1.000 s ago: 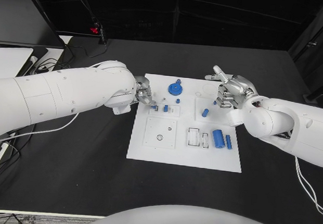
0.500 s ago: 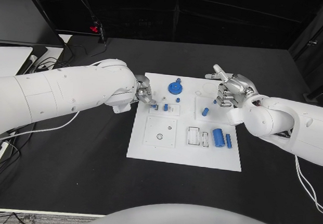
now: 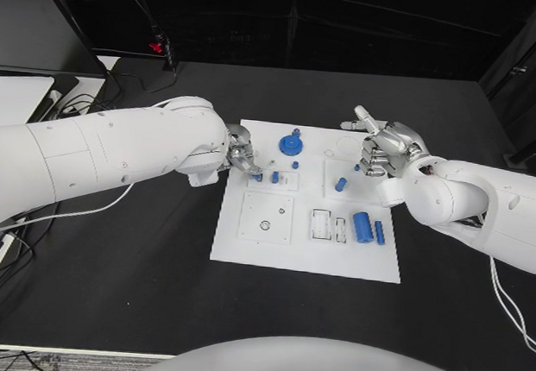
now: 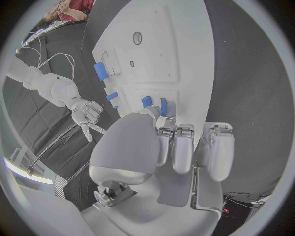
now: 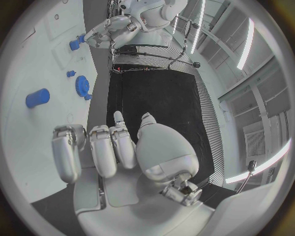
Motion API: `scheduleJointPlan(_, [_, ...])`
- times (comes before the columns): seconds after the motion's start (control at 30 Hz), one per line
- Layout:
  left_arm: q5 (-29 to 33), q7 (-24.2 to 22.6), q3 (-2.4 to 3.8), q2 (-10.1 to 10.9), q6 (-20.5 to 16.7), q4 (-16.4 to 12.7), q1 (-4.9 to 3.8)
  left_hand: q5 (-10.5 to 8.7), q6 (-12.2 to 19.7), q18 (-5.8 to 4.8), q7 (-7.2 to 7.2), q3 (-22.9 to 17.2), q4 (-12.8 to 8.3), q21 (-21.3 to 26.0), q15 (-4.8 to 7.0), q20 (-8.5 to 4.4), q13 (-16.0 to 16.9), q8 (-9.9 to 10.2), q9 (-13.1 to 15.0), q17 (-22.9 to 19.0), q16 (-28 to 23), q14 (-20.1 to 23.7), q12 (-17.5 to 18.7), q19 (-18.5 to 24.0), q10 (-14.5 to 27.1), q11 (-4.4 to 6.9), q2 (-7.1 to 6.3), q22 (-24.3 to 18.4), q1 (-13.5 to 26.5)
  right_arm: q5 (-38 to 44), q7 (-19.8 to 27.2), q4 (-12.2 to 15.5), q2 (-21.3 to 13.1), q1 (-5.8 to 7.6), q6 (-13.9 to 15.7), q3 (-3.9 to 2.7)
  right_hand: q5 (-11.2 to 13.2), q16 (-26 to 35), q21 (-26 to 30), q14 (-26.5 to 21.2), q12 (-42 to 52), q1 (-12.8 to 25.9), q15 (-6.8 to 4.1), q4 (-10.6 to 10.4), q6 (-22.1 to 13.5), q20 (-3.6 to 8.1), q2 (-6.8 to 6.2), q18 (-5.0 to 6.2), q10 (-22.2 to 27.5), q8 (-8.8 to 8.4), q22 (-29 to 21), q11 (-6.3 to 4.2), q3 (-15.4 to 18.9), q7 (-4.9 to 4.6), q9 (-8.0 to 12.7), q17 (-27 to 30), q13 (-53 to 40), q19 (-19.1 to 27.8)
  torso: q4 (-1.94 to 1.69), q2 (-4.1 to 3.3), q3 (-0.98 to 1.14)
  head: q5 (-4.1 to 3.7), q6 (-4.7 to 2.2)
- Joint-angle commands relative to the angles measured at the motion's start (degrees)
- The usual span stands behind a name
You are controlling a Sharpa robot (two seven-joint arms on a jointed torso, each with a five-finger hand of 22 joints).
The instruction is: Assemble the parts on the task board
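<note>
Working at the board's upper left corner, the left hand (image 3: 238, 157) has its fingertips (image 3: 254, 174) down among two small blue pegs (image 3: 275, 178); the left wrist view shows a fingertip (image 4: 161, 132) touching one of those pegs (image 4: 147, 102), but whether it pinches the piece or only presses on it I cannot tell. The white task board (image 3: 263, 250) lies in the middle of the black worktop (image 3: 137, 270), a little above the centre of the frame. The step in hand looks like seating or picking that peg, and doing it well probably means keeping the fingertips low and square to the board, pushing straight down rather than sideways, since the neighbouring peg stands just beside it and would be easy to knock. The right hand (image 3: 383, 150) hangs over the board's upper right corner with fingers curled in and nothing in them; the right wrist view shows the same empty curl (image 5: 104, 147). It would do best to stay put until the left side is done, then take one of the loose pieces: the short blue rod (image 3: 341, 186) lying near it, or the thick blue cylinder (image 3: 362, 228) and thin bar (image 3: 379, 235) right of centre. The blue gear (image 3: 291, 144) sits near the board's top edge, apart from both hands.
</note>
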State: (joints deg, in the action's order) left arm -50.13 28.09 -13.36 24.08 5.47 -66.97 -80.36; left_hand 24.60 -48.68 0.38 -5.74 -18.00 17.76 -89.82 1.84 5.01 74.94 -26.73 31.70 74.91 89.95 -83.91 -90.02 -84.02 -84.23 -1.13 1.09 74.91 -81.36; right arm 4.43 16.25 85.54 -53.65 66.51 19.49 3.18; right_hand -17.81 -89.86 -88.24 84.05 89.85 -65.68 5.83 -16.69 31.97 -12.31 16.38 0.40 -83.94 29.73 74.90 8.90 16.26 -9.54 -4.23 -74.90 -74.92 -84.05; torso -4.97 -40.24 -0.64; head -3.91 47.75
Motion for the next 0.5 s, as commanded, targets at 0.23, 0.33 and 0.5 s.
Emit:
scheduleJointPlan(0.23, [0.1, 1.65, -0.19, -0.31, 1.7, 0.24, 0.26, -0.06, -0.7, -0.38, 1.16, -2.34, -1.68, -0.18, 0.35, -0.41, 15.06, 0.09, -0.1, 15.09, 0.05, -6.09, 0.02, -5.98, -5.77, -0.01, 0.41, 15.09, 0.21, -0.05, 0.51, 0.13, 0.01, 0.09, -0.31, -0.03, -0.23, -0.14, 0.28, 5.95, 0.15, -0.3, -0.01, -0.03, -0.31, 0.22, 0.07, 0.44, -6.06, 0.36, 13.71, 0.24, -0.32, -3.8, 0.1, -15.1, -15.08, -3.39, 0.05, 0.0, -0.01, -0.07, 0.06])
scheduleJointPlan(0.33, [0.09, 1.69, -0.19, -0.37, 1.62, 0.29, 0.26, -0.08, -0.65, -0.38, 1.12, -2.38, -1.57, -0.18, 0.33, -0.4, 15.06, 0.13, -0.11, 15.09, 0.05, -6.09, 0.02, -5.98, -5.77, -0.05, 0.47, 15.09, 0.36, -0.05, 0.51, 0.14, -0.01, 0.09, -0.3, -0.03, -0.23, -0.14, 0.28, 5.95, 0.15, -0.3, -0.01, -0.03, -0.31, 0.22, 0.07, 0.44, -6.06, 0.36, 13.71, 0.24, -0.32, -3.8, 0.1, -15.1, -15.08, -3.39, 0.03, -0.02, 0.0, -0.08, 0.06])
scheduleJointPlan(0.5, [0.09, 1.94, -0.19, -0.58, 1.39, 0.43, 0.29, -0.05, -0.61, -0.38, 1.08, -2.48, -1.43, -0.18, 0.3, -0.39, 15.06, 0.18, -0.12, 15.09, 0.05, -6.09, 0.02, -5.98, -5.77, -0.08, 0.6, 15.09, 0.54, -0.05, 0.52, 0.18, -0.03, 0.09, -0.3, -0.03, -0.23, -0.14, 0.28, 5.95, 0.15, -0.3, -0.01, -0.03, -0.31, 0.22, 0.07, 0.44, -6.06, 0.36, 13.71, 0.24, -0.32, -3.8, 0.1, -15.1, -15.08, -3.39, -0.02, 0.01, 0.02, -0.16, 0.08])
